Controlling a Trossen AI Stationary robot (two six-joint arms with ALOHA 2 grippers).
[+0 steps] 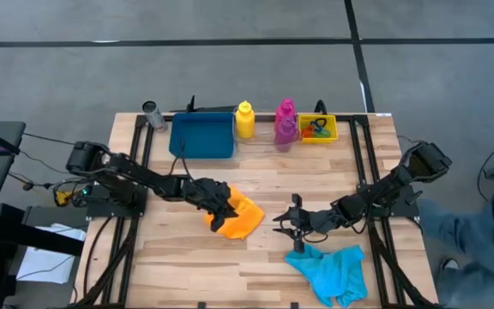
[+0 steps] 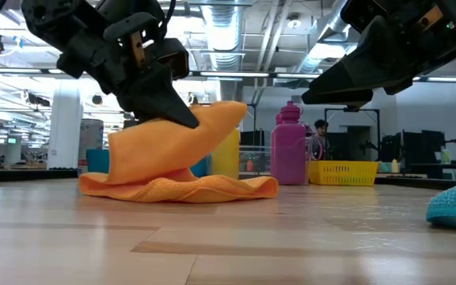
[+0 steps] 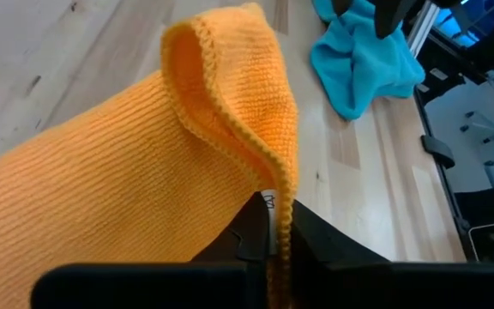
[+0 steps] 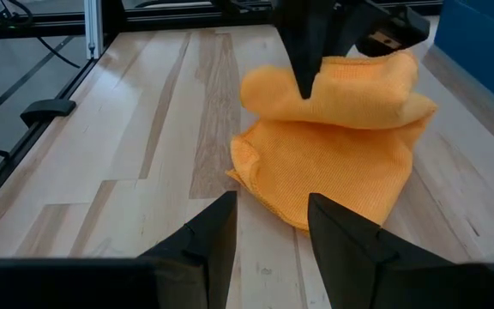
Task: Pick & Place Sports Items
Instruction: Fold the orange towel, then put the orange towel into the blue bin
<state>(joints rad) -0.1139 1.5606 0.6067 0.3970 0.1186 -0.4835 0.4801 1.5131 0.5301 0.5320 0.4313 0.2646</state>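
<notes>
Centrally on the wooden tabletop [image 1: 187, 257], the left end effector [image 1: 224, 209] is closed, pinching a fold of the orange knitted cloth [image 1: 240, 216] and lifting that edge while the rest lies flat. Just beside it, the right end effector [image 1: 286, 225] hovers with fingers parted, holding nothing, near the crumpled cyan cloth [image 1: 333, 270]. No writing is legible.

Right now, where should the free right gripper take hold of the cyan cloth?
Probably the raised bunched fold at the near-centre edge of the cyan cloth, coming from above. It lies crumpled flat on the table, so only a ridge gives the open right gripper something to pinch.
</notes>
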